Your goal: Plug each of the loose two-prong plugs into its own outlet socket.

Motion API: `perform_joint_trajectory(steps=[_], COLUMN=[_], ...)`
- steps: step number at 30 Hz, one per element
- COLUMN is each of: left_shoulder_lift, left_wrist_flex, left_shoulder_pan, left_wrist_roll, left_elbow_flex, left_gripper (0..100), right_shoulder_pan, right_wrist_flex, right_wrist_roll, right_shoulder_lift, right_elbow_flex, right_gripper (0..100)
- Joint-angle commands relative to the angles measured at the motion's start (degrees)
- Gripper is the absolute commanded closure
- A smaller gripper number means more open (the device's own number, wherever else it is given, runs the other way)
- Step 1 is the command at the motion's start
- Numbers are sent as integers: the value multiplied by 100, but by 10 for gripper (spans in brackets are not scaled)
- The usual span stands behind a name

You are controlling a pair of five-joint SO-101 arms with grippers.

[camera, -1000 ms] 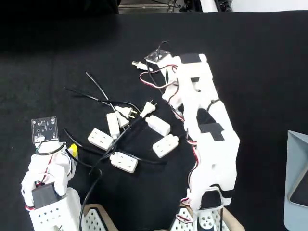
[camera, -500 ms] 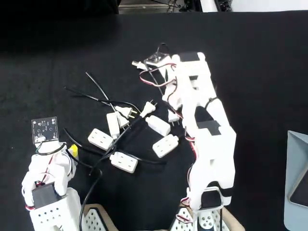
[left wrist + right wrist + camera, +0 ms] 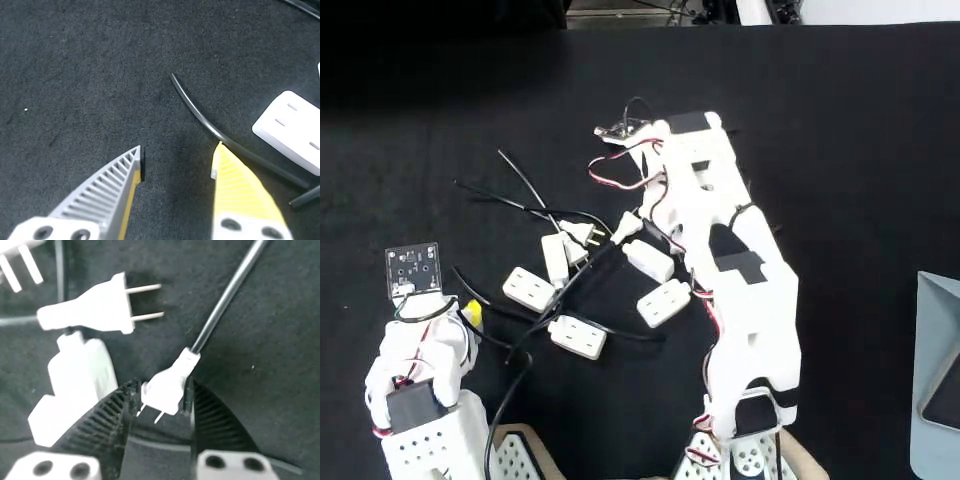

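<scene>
- Surface (image 3: pixel 840 150): black cloth, carrying every item below.
- Left gripper (image 3: pixel 177 149): at the near left of the surface, close to its own base and low over the cloth. Jaws released and spread apart, with only cloth between them.
- Cable (image 3: pixel 200 117): black, with its loose end on the surface. It runs past the yellow jaw tip towards a socket.
- Sockets: white, five in all, loose in a cluster mid-surface.
  - Left socket (image 3: pixel 528 288), with the inner socket (image 3: pixel 555 258) just beside it.
  - Near socket (image 3: pixel 577 337), towards the arm bases.
  - Far socket (image 3: pixel 648 260) and right socket (image 3: pixel 664 302), close against the right arm.
  - None has a plug in it.
- Second plug (image 3: pixel 582 233): white, unplugged, flat on the surface beside the inner socket. Its black lead trails off to the left.
- Plug (image 3: pixel 167 392): white, two prongs bare, unplugged. It sits between the right jaws near the far socket, with its black lead running away across the cloth.
- Right gripper (image 3: pixel 161 386): under the outstretched right arm, mid-surface. Jaws on both sides of the plug, though the blur leaves it uncertain whether they are in contact with it.
- Third plug (image 3: pixel 95 307): white, prongs bare, flat on the surface near the plug.
- Grey container (image 3: pixel 938 370): at the far right edge, partly cut off.
</scene>
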Motion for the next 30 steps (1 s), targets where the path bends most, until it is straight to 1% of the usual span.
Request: perform_joint_trajectory(steps=[1,7,13,17,19,23,24,27,30], left_shoulder_lift=[-18,-18,-18,-18,-18,-18,-18,-18,-18], left_wrist_flex=[-123,-123,-123,-123,-123,-123,-123,-123,-123], left_shoulder_pan=[-75,-75,-75,-75,-75,-75,-75,-75,-75], left_wrist_roll=[18,18,18,18,18,18,18,18,18], left_elbow_flex=[-40,-40,-40,-40,-40,-40,-40,-40,-40], left_gripper=[766,766,766,766,766,766,766,766,766], right_shoulder_pan=[88,527,932,1169,1275,1407,1407,1345,1257], right_wrist_flex=[-325,-343,-316,35,246,457,448,431,158], right_wrist_roll=[-88,35,448,765,1011,1310,1363,1574,1582], right_shoulder_lift=[136,321,330,295,171,-312,-470,-945,-1420], right_elbow_flex=[66,31,48,-48,-84,40,154,585,1156], right_gripper=[854,855,953,981,975,861,851,851,851])
